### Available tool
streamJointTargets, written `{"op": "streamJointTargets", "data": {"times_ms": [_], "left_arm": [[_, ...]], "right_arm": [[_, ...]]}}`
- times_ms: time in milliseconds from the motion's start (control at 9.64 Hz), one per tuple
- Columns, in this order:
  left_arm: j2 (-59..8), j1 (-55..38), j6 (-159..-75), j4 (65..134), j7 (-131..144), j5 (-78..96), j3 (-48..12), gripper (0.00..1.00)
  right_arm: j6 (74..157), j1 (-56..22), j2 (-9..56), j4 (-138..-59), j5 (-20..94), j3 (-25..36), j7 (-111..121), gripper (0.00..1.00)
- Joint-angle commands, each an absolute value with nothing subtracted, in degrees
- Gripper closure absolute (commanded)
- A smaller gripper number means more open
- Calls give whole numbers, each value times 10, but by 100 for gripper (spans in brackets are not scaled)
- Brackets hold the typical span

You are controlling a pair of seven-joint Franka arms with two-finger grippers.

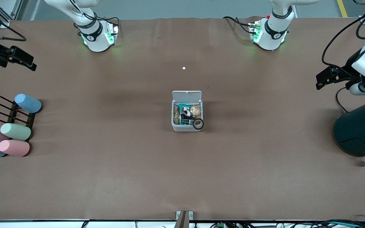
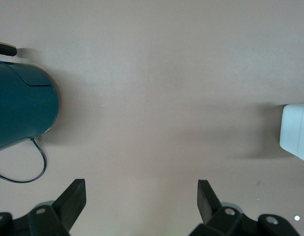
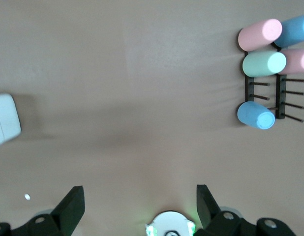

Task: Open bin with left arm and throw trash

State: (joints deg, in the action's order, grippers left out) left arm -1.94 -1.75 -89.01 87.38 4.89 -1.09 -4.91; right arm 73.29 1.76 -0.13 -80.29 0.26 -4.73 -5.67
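Note:
The small white box (image 1: 182, 128) stands at the table's middle. Inside lie the black packet with a white label (image 1: 186, 120) and the white wavy loop (image 1: 187, 111). The black tape ring (image 1: 198, 123) rests on the box's corner nearest the front camera. My left gripper (image 1: 320, 80) is open and empty, up in the air at the left arm's end of the table, well away from the box. My right gripper (image 1: 27, 63) is open and empty at the right arm's end. The box's edge shows in the left wrist view (image 2: 295, 130) and in the right wrist view (image 3: 5, 118).
A big dark teal bin (image 1: 361, 129) stands at the left arm's end, under the left gripper (image 2: 141, 196). Pastel cylinders (image 1: 14, 131) and a black rack (image 1: 13, 114) lie at the right arm's end. A tiny white dot (image 1: 183, 68) lies between the box and the arm bases.

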Motion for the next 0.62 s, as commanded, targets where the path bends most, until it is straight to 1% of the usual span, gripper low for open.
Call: {"op": "streamJointTargets", "data": {"times_ms": [0,519], "left_arm": [[-30,-18,-881,858,48,-4,-47,0],[-34,-18,-881,858,47,-5,-47,0]], "right_arm": [[717,25,-29,-818,-5,-45,10,0],[718,40,-28,-817,-4,-43,15,0]]}}
